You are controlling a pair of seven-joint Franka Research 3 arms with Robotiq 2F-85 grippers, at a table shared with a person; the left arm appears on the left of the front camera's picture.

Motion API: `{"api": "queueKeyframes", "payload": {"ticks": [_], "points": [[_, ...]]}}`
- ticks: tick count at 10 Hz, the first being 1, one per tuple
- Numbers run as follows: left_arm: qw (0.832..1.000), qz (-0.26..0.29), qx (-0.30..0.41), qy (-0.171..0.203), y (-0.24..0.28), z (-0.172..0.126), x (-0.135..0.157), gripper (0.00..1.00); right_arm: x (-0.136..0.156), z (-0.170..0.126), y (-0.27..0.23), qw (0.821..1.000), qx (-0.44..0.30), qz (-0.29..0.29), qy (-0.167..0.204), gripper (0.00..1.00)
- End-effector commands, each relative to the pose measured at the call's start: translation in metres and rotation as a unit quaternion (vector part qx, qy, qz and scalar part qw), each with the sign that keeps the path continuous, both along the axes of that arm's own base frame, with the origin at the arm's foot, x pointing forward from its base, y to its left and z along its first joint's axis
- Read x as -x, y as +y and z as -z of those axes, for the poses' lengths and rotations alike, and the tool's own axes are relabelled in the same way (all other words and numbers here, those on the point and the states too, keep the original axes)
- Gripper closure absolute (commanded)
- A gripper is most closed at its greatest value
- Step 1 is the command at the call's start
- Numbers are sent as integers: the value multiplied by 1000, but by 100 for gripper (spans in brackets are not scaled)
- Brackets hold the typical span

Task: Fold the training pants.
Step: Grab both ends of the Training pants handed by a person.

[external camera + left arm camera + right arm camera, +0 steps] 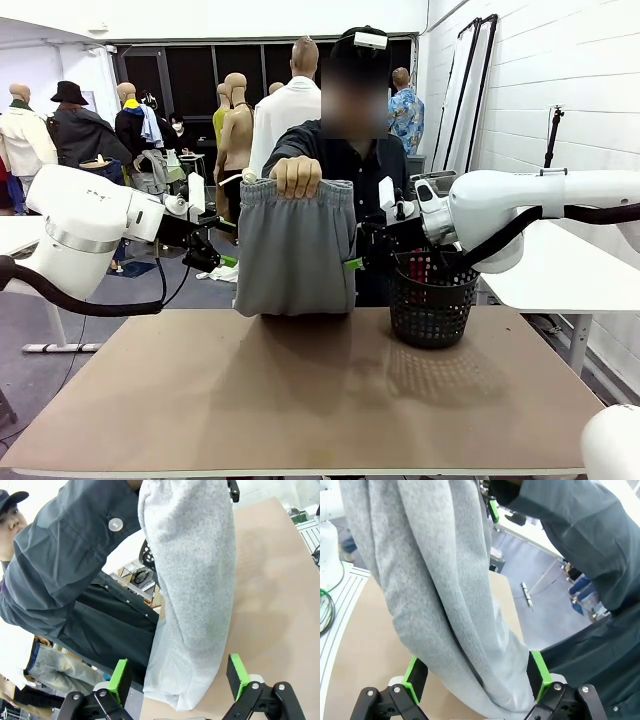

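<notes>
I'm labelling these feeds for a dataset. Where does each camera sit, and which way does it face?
Front: fixed between the arms, facing across the table at the person holding up the pants; left gripper and right gripper flank them.
Left wrist: on that arm, looking along its open fingers at the pants' lower end.
Right wrist: likewise, from the pants' other side, fingers open.
Shared: pants and the person's dark sleeve in every view.

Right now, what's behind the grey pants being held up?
The person holding them by the waistband, dark-shirted shoulders showing above the training pants. The torso lower down is covered by the cloth.
</notes>
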State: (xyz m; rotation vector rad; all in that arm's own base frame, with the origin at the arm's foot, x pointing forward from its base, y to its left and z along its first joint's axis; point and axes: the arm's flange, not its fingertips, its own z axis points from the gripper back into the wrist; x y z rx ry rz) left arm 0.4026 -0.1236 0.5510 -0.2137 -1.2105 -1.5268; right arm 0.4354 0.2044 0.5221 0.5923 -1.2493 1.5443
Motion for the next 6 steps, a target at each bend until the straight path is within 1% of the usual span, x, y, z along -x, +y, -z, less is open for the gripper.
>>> {"api": "queueKeyframes", "payload": {"ticks": [1, 4, 6], "points": [[999, 29, 18, 4, -6, 7, -12, 0, -7, -3, 8, 1000, -16, -6, 0, 0], [997, 69, 36, 21, -12, 8, -12, 0, -5, -10, 9, 1000, -26, -16, 1, 0], [995, 82, 48, 23, -16, 8, -13, 0, -5, -12, 12, 999, -26, -19, 0, 0]]}}
